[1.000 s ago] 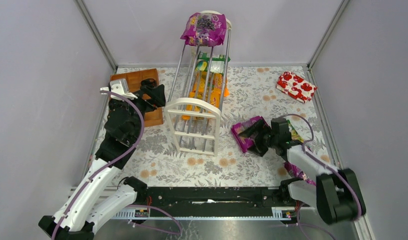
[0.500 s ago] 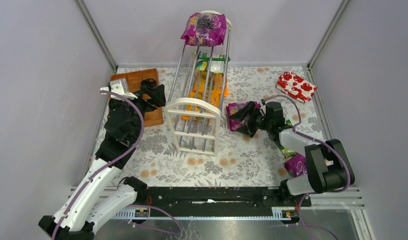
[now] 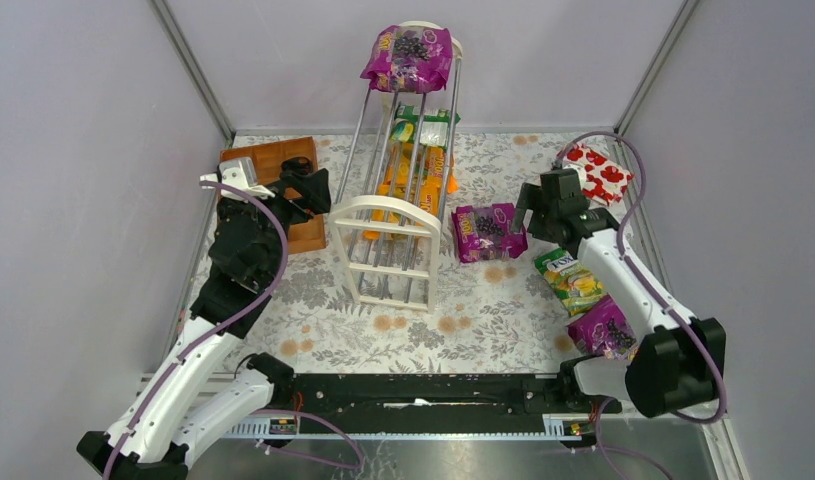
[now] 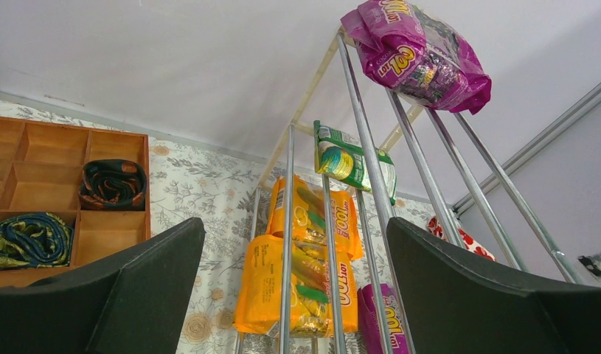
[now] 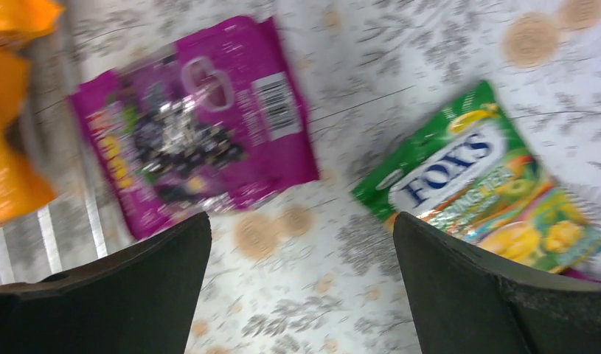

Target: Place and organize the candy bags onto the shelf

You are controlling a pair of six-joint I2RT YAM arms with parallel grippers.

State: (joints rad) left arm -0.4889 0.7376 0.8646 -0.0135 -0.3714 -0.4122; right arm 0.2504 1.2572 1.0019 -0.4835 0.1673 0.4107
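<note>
The shelf [image 3: 395, 225] stands mid-table with a purple candy bag [image 3: 408, 55] on top, a green one [image 3: 424, 124] on a tier below and orange ones [image 3: 415, 180] lower down. Another purple bag [image 3: 488, 232] lies flat on the table just right of the shelf. A green FOX'S bag [image 3: 571, 281] and a further purple bag [image 3: 604, 329] lie near the right arm. My right gripper [image 3: 529, 214] hovers open and empty beside the flat purple bag [image 5: 201, 125], with the FOX'S bag [image 5: 474, 177] to its right. My left gripper [image 3: 313, 192] is open, facing the shelf rods [image 4: 371, 162].
A brown wooden compartment tray [image 3: 273, 160] with dark rolled items sits at the back left, under my left arm. A white packet with red shapes [image 3: 593, 172] lies at the back right. Grey walls close in the table on three sides.
The purple bag on the table slid back and left toward the shelf along with my right gripper. The gripper has since drawn away to the right, uncovering the FOX'S bag. The left arm stayed still.
</note>
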